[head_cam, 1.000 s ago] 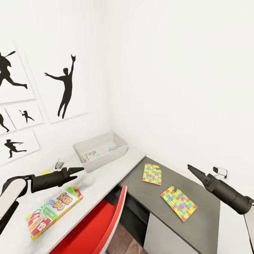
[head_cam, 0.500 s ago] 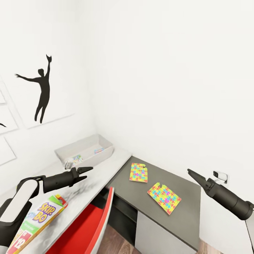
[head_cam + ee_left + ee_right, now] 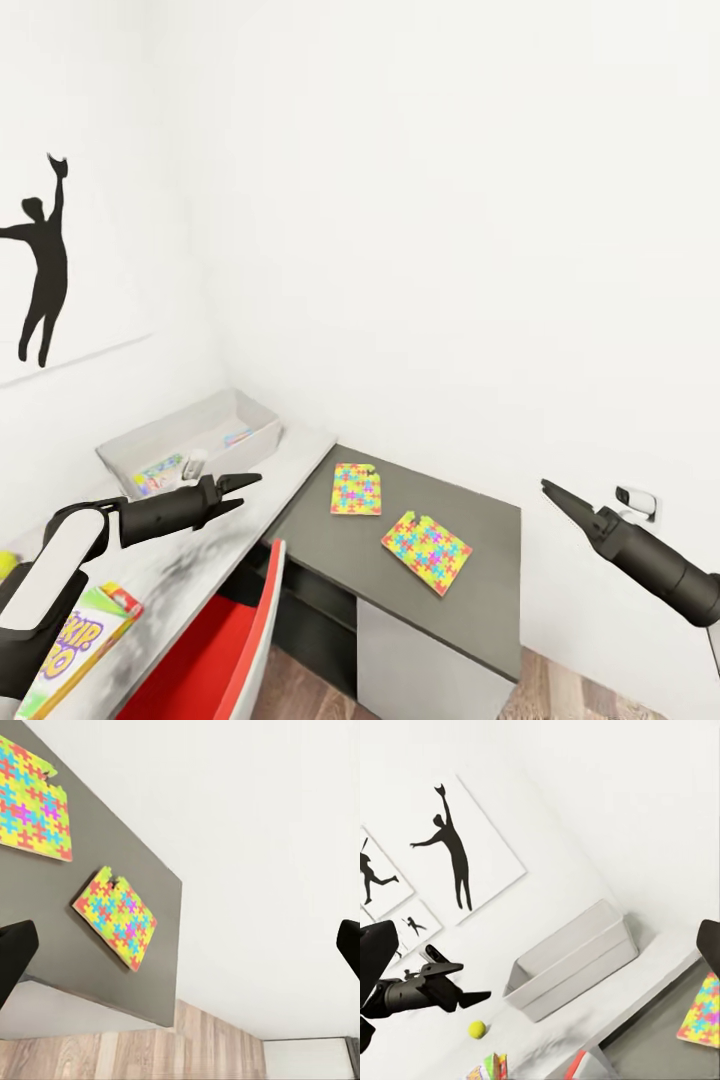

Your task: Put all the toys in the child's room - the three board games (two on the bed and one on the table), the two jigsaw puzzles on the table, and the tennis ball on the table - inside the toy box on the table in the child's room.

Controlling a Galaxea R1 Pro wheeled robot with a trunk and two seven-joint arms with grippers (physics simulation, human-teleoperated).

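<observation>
The pale grey toy box stands on the light table by the wall, with two small colourful game boxes lying inside. Two jigsaw puzzles lie flat on the lower dark grey top; the left wrist view has them too. A SKIP-BO box lies near the table's front left. The tennis ball rests on the table. My left gripper hovers open over the table, holding nothing. My right gripper hangs open, empty, right of the dark top.
A red chair is tucked under the table's front edge. Framed black silhouette pictures hang on the left wall. A wrist camera sits behind my right gripper. Wood plank floor shows at the lower right.
The whole view has swung to the right, so the toy box, puzzles and SKIP-BO box sit further left in the picture. Both arms hold much the same pose.
</observation>
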